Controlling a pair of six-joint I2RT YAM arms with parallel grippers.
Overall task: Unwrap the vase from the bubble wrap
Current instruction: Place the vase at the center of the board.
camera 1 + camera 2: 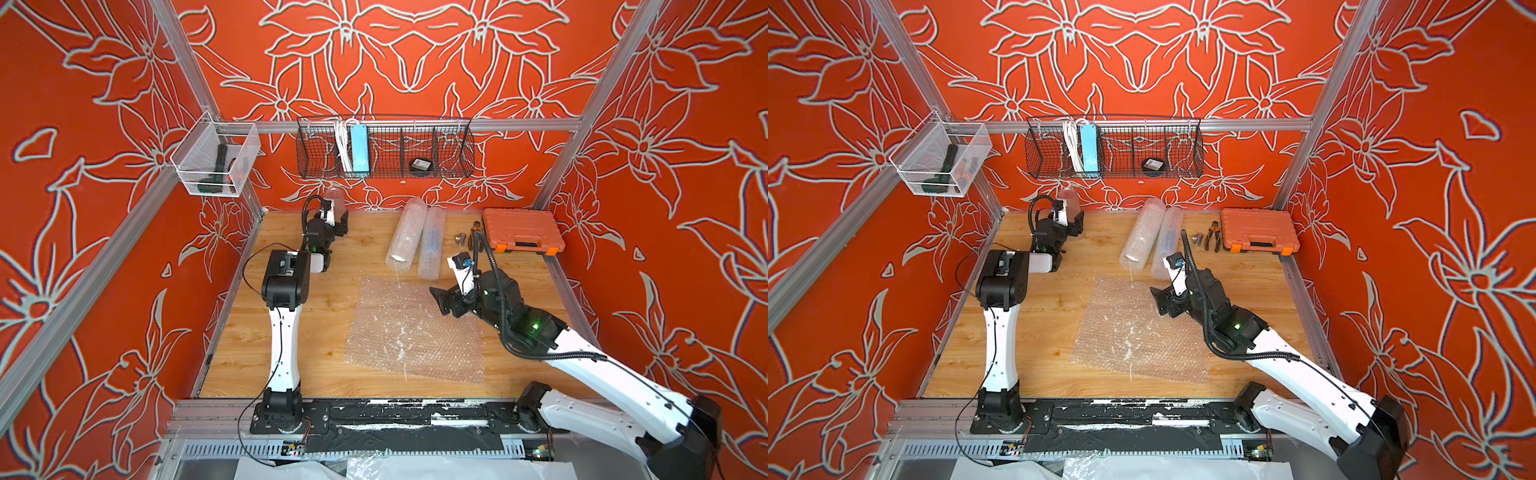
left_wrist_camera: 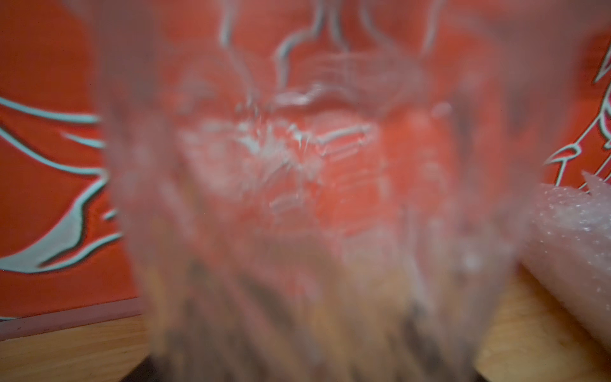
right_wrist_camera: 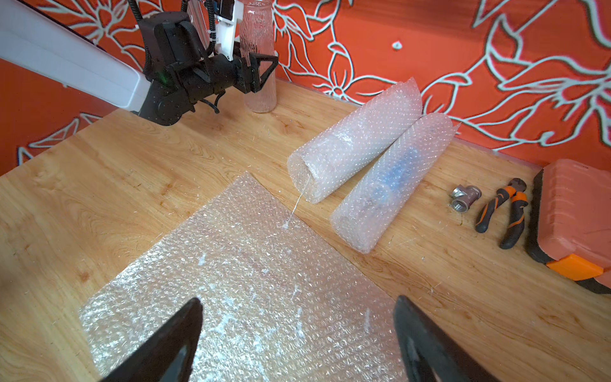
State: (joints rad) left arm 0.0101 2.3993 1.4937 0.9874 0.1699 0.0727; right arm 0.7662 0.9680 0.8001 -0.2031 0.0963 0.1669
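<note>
A clear glass vase (image 1: 336, 198) (image 1: 1068, 198) (image 3: 260, 96) stands upright at the back left of the wooden table, free of wrap. My left gripper (image 1: 337, 222) (image 3: 261, 67) is shut on the vase, one finger on each side; in the left wrist view the blurred vase (image 2: 297, 148) fills the picture. A flat sheet of bubble wrap (image 1: 411, 328) (image 3: 248, 281) lies mid-table. My right gripper (image 1: 442, 301) (image 3: 297, 300) hovers open over that sheet's right edge, holding nothing. Two rolled bubble wrap tubes (image 1: 407, 235) (image 3: 353, 145) lie side by side at the back; the right tube (image 3: 390, 185) shows something blue inside.
An orange tool case (image 1: 521, 230) sits at the back right, with pliers (image 3: 502, 211) and a metal fitting (image 3: 463, 196) beside it. A black wire basket (image 1: 384, 149) hangs on the back wall and a white mesh basket (image 1: 216, 162) on the left frame.
</note>
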